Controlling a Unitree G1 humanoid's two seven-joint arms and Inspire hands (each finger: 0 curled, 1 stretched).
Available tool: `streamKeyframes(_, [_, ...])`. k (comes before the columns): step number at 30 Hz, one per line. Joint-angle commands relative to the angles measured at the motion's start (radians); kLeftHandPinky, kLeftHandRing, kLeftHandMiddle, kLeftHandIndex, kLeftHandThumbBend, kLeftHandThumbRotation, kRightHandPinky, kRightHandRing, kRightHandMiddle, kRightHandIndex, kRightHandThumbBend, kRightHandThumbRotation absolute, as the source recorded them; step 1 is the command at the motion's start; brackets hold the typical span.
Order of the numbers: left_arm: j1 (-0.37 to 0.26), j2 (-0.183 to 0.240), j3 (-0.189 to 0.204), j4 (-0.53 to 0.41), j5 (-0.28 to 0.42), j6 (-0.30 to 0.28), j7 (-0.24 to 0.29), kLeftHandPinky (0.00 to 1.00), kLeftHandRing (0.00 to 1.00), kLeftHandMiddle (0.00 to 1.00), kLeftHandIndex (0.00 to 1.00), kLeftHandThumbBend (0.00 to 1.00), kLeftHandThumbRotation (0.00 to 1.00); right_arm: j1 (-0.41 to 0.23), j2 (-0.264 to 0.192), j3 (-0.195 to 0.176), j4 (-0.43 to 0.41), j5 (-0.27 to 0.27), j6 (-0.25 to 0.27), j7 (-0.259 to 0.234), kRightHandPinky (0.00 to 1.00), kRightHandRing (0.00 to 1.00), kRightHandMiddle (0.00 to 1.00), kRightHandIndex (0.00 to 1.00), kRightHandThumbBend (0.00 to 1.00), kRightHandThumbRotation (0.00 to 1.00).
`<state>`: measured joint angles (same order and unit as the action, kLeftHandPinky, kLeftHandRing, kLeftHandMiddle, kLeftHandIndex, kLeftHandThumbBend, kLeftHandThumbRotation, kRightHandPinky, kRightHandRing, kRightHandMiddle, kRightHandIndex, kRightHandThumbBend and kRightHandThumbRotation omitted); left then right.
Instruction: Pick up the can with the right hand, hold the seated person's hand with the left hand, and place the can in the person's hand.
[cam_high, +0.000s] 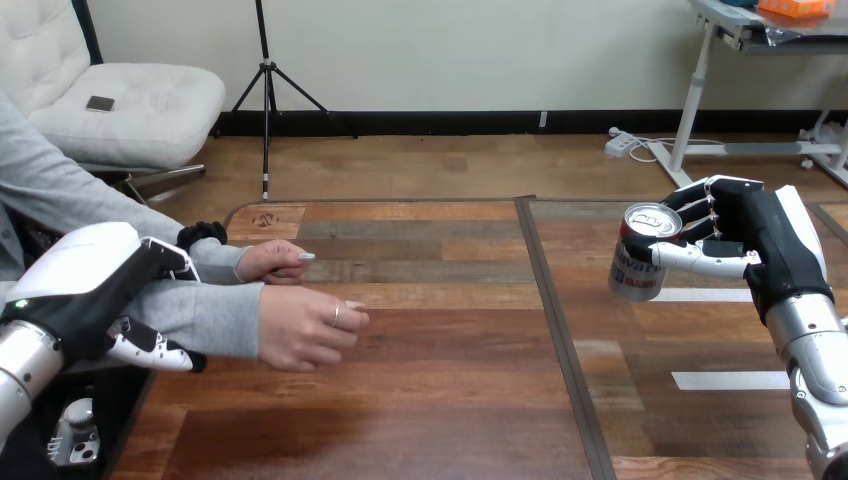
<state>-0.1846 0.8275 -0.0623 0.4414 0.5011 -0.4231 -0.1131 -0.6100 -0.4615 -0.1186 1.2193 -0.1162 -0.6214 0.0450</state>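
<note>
At the right, the right hand (745, 245) clasps the can (640, 252) round its side, tilted over the desk (450, 400). It seems light, smooth and thin-walled, so easily dented. The left hand (85, 295) wraps the person's forearm (220, 318).

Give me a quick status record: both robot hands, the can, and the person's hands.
right hand: curled round the can, over the right side of the table
can: tilted, far from the person
left hand: fingers over, thumb under the person's forearm
person's nearer hand: over the table, empty, palm not turned up
person's farther hand: on the table, empty
handover: not yet done
</note>
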Motion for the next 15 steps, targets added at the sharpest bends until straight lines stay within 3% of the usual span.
streamKeyframes(1, [-0.033, 0.018, 0.037, -0.062, -0.015, -0.013, 0.022, 0.32, 0.37, 0.44, 0.46, 0.78, 0.00, -0.095, -0.010, -0.010, -0.058, 0.019, -0.039, -0.003, 0.33, 0.37, 0.41, 0.45, 0.71, 0.00])
streamKeyframes(15, [-0.038, 0.011, 0.031, -0.041, -0.011, -0.048, 0.039, 0.31, 0.36, 0.43, 0.45, 0.80, 0.00, -0.095, -0.010, -0.008, -0.063, 0.016, -0.027, -0.007, 0.33, 0.37, 0.42, 0.45, 0.71, 0.00])
